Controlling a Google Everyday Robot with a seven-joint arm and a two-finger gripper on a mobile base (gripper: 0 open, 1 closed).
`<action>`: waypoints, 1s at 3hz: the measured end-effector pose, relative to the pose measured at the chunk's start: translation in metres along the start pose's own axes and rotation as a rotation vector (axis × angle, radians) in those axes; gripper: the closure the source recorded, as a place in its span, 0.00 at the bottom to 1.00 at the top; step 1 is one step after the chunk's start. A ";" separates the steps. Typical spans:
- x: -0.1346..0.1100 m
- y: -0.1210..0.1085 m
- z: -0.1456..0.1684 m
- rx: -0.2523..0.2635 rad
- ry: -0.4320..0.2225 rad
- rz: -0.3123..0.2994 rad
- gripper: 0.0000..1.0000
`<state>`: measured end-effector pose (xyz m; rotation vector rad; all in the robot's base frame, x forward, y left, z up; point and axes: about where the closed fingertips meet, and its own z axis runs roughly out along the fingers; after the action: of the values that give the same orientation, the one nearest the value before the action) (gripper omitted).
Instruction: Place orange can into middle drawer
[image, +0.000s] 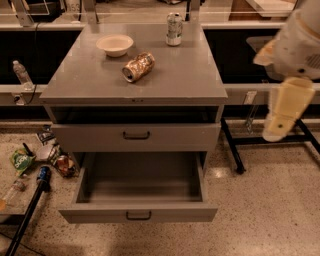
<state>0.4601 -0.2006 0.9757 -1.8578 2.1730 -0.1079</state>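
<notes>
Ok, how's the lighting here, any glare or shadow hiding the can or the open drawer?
Camera view: light falls evenly from above; the orange can, on its side on the cabinet top, shows small glints but no washout. Camera view: the middle drawer, pulled open, is shaded inside yet readable. Camera view: the gripper hangs at the right edge, beside the cabinet, brightly lit.
</notes>
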 end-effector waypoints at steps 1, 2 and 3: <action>-0.028 -0.043 0.032 -0.049 0.062 -0.186 0.00; -0.055 -0.085 0.065 -0.068 0.082 -0.354 0.00; -0.064 -0.096 0.070 -0.046 0.068 -0.395 0.00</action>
<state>0.5789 -0.1452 0.9414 -2.3178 1.8333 -0.2034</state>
